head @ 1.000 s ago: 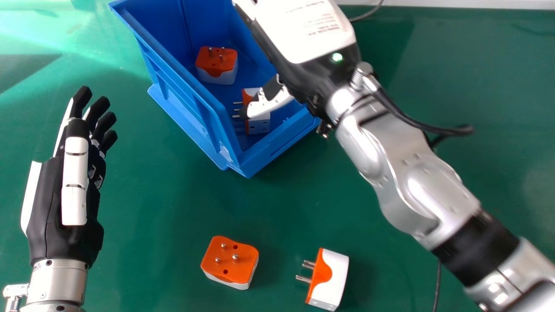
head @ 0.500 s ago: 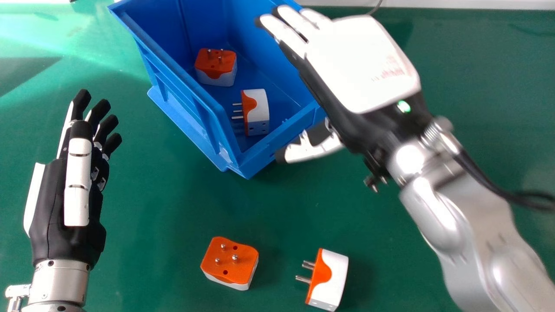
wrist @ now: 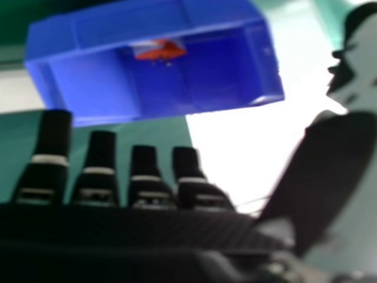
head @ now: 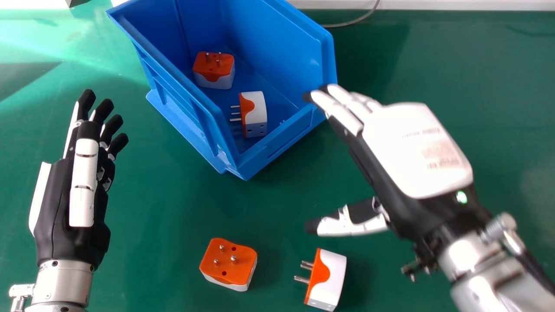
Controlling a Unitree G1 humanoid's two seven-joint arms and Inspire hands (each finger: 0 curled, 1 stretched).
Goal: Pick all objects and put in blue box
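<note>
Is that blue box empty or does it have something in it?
Not empty: inside the blue box sit two orange-and-white plug adapters, with room left around them.

Glare brightens the table [head: 26, 39] at far left; 1 soft shadow lies right of the blue box [head: 282, 146].

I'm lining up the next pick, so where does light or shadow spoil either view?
Head view: pale glare on the table, far left; soft shadow right of the blue box. Right hand view: blown-out white beside that box; the right hand mostly dark.
</note>
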